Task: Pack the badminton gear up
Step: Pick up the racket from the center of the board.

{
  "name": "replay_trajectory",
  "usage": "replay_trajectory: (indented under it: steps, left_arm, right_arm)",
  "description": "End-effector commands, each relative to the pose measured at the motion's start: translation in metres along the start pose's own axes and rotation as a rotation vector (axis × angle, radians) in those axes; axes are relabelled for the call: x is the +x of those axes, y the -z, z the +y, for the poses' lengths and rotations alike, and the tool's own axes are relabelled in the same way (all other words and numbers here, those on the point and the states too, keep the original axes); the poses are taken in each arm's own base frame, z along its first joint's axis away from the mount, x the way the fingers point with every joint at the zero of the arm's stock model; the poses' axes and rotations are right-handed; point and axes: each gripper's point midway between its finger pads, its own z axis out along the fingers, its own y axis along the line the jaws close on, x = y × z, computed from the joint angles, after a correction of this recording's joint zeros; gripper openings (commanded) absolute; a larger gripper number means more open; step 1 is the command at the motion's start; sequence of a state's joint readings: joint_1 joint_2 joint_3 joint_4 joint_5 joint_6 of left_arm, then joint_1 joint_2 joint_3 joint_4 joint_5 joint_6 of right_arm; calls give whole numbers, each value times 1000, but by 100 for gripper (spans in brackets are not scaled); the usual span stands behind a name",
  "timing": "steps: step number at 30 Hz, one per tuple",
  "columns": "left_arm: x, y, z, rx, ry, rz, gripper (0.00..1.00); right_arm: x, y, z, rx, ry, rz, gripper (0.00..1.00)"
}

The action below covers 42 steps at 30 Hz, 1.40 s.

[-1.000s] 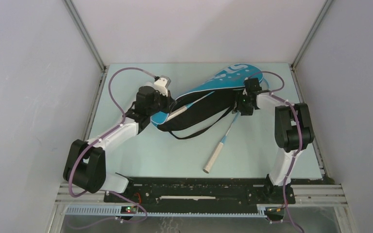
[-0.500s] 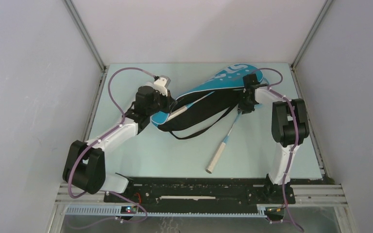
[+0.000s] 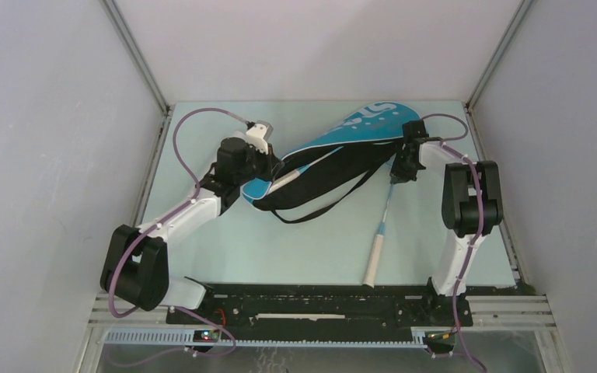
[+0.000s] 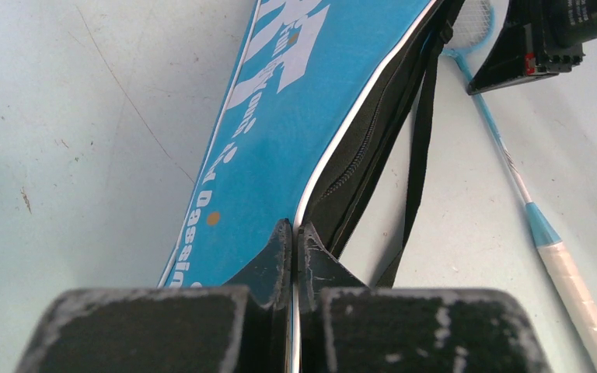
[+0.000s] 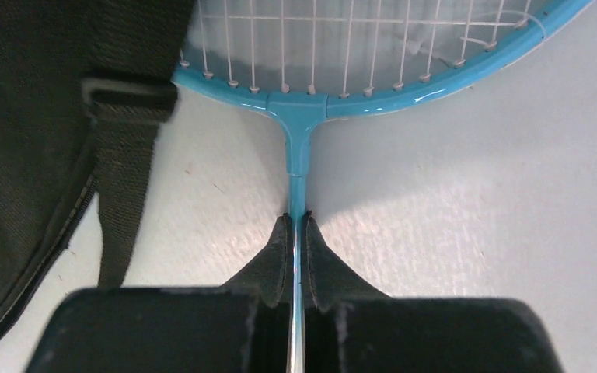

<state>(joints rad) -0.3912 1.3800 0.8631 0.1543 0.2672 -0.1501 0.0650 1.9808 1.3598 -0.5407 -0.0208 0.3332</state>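
Firmly, right gripper (image 5: 296,221) pinches light-blue racket (image 5: 298,105) at its shaft; left gripper (image 4: 293,233) nips blue bag (image 4: 280,116).

You have bright, soft light from above, even across the pale desk (image 3: 280,249). Shadows are faint: a soft one lies under the racket (image 5: 297,105) and the bag (image 3: 373,120). Up close, the left end effector (image 4: 294,233) and right end effector (image 5: 295,221) look blurry, perhaps from the lens.

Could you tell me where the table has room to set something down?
The widest bare table lies at the front, between the strap's loop, the racket's handle and the left arm. A narrower strip runs along the far edge, left of the bag. Around the right hand it is crowded.
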Motion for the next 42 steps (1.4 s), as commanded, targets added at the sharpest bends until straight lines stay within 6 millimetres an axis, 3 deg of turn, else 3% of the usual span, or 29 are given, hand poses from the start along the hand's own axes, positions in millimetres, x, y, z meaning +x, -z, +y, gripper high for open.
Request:
replay_trajectory:
  steps: [1, 7, 12, 18, 25, 33, 42]
  left_arm:
    - [-43, 7, -7, 20, -34, -116, 0]
    - [-52, 4, 3, -29, -48, -116, 0]
    - [-64, 4, 8, -68, -22, -124, 0]
    - [-75, -2, 7, -71, -79, -107, 0]
    - [-78, -9, 4, -50, -93, -116, 0]
    - [-83, -14, -10, 31, -105, -113, 0]
    - [-73, -31, -5, 38, -113, -65, 0]
  right_arm:
    - [-3, 25, -13, 16, -95, -68, 0]
    - [-6, 58, -13, -53, -165, -156, 0]
    - [9, 71, -7, -110, -192, -134, 0]
    - [34, 83, 4, -142, -136, -107, 0]
    - [62, 78, -18, -89, -82, -18, 0]
    - [77, 81, -35, -94, -75, 23, 0]
    - [96, 103, -31, -173, -40, 77, 0]
